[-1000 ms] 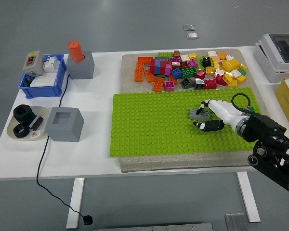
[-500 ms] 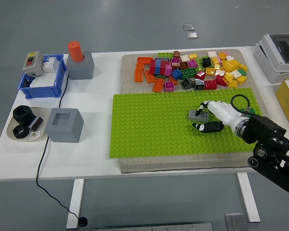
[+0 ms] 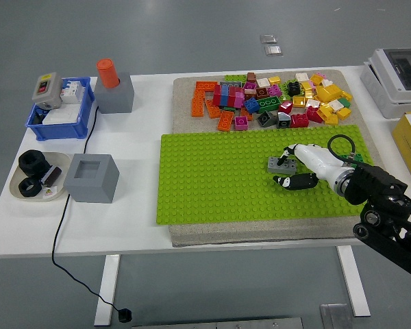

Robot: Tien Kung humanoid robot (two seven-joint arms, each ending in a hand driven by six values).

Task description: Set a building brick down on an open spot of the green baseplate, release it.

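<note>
**The grey brick is down, but your hand has not let go**

Look at your right hand. In the last second it has hardly moved. It slid a tiny bit toward the left side of the green baseplate and then stopped. The grey brick went along with it and now sits low on the green studs.

The fingers are curled close around the brick. One dark fingertip rests on top of it and the other fingers sit just below it. So the hand is holding the brick. They looked the same a moment ago, so no letting go has begun.

The spot looks like a good one. There are only bare green studs all around the fingers. The only other brick on the plate is a dark green one by the wrist. The pile of loose bricks lies well beyond the fingers, on the far part of the mat.

I think the setting-down part is nearly done or done. You cannot tell from up here if the brick is pushed fully onto the studs. What is left is to open the fingers and lift the hand away. Go slowly, so the fingertip on top does not drag the brick or tip it.

Your left hand is not in the picture.
</note>
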